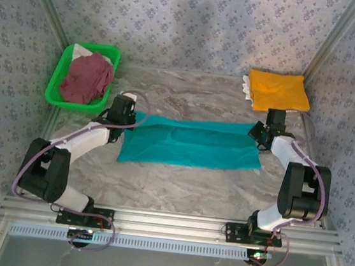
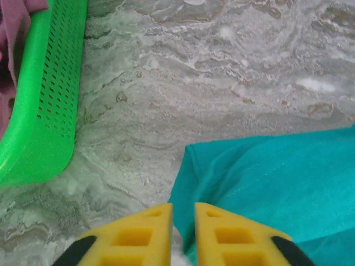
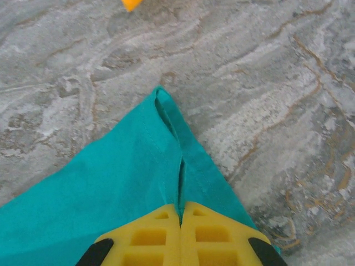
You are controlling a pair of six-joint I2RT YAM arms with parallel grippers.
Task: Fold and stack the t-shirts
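- Teal tee (image 1: 189, 144): folded into a long flat band on the tabletop (image 1: 177, 191).
- Left claw (image 2: 183, 208): slightly parted at its corner.
- Right claw (image 3: 181, 206): pinching its opposite corner.

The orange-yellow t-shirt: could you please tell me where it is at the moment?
In the top external view, the orange-yellow t-shirt lies folded at the far right corner of the table, just beyond the right gripper and the teal t-shirt.

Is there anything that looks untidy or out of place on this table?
Only the maroon t-shirt: it lies crumpled in the green basket, unfolded, while the orange-yellow t-shirt is folded flat.
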